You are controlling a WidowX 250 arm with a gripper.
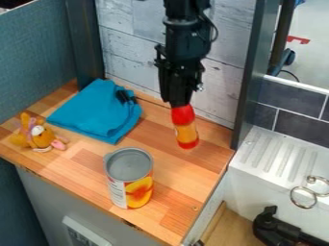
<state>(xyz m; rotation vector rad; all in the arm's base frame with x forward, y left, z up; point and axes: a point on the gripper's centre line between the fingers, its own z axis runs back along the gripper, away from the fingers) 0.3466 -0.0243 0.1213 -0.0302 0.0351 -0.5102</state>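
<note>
The black gripper (182, 104) pinched the top of a small red-and-orange bottle (186, 129) at the back right of the worktop (175, 218), its red cap end up, its long axis near upright with the base tipped slightly right (whether it touched the wood was hard to tell). Smooth and rounded, it was behind a ribbed-lidded metal can (130, 178), with a soft, folded blue cloth (96, 111) toward the back left corner.

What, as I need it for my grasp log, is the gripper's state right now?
Gripper: closed, holding the red-and-orange bottle by its red upper end.
</note>
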